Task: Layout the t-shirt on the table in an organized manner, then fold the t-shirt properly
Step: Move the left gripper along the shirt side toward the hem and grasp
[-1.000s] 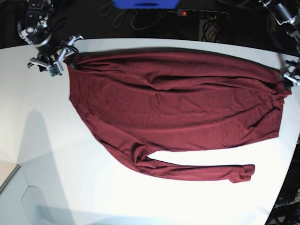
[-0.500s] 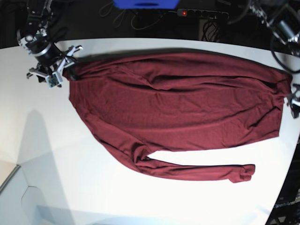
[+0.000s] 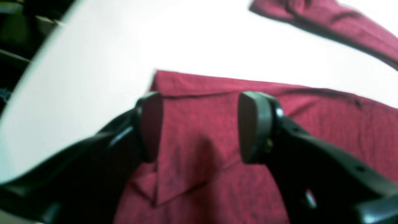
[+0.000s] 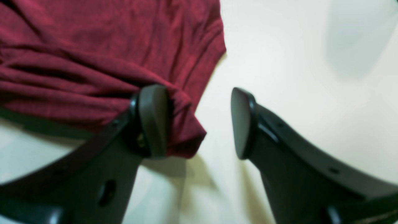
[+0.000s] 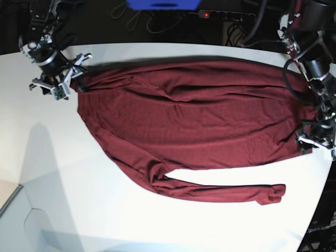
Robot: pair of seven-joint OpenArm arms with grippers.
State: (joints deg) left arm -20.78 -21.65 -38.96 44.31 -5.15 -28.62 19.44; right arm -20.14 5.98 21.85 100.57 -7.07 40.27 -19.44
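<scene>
The maroon t-shirt (image 5: 199, 115) lies spread on the white table (image 5: 79, 210), with one long sleeve (image 5: 220, 191) stretched along its lower side. My left gripper (image 5: 316, 140) hovers at the shirt's lower right corner. In the left wrist view it (image 3: 200, 127) is open, its fingers straddling a folded-over hem corner (image 3: 174, 174) without pinching it. My right gripper (image 5: 72, 74) sits at the shirt's upper left corner. Up close it (image 4: 199, 123) is open too, and the bunched fabric tip (image 4: 183, 140) rests against one finger (image 4: 154, 121).
The table's curved edge (image 5: 323, 184) runs close beside the left gripper, with dark floor beyond. A power strip (image 5: 226, 16), cables and a blue object (image 5: 163, 4) lie behind the far edge. A grey panel (image 5: 10, 202) sits at the lower left.
My left arm travelled down the shirt's right edge from the upper corner to the lower corner, its jaws narrowing a little. My right gripper drifted slightly.
</scene>
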